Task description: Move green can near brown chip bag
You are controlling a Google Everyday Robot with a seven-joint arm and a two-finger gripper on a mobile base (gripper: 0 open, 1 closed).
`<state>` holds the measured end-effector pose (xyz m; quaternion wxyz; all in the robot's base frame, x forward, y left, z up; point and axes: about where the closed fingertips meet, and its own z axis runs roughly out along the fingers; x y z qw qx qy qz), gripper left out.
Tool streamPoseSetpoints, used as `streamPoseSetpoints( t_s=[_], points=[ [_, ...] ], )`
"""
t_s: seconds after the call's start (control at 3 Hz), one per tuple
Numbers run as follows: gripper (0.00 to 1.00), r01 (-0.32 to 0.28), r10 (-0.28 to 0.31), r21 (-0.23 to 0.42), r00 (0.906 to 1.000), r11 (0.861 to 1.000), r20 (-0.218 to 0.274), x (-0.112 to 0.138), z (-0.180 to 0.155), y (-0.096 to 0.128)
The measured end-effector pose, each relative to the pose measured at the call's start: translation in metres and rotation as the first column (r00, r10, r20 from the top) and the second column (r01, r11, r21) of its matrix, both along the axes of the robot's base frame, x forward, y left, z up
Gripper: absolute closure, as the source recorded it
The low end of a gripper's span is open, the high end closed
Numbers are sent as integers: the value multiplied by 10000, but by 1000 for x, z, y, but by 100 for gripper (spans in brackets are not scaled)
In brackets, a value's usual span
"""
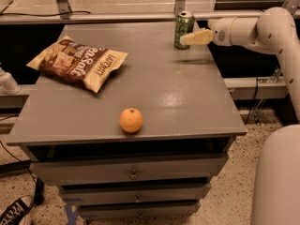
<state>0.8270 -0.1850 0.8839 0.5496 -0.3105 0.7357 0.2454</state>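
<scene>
The green can point(183, 29) stands upright at the far right of the grey cabinet top point(154, 93). My gripper point(188, 39) reaches in from the right on the pale arm, its tip at the can's right side, touching or nearly touching it. The brown chip bag point(77, 62) lies flat at the far left of the top, well apart from the can.
An orange point(131, 120) sits near the front edge of the top. Drawers point(133, 175) are below the top. A metal rail and posts point(112, 17) run behind the cabinet. A shoe point(14, 212) lies on the speckled floor at lower left.
</scene>
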Motion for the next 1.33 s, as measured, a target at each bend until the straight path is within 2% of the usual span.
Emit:
streamPoseSetpoints(
  t_s=[0.33,0.67,1.33],
  points=[
    [0,-298,296,173,9995,9994,118,13,-2,22],
    [17,-563,559,118,9979,9983,333,24,-3,40],
    [64,-827,837,-233,9954,9963,465,26,-4,48]
  ],
)
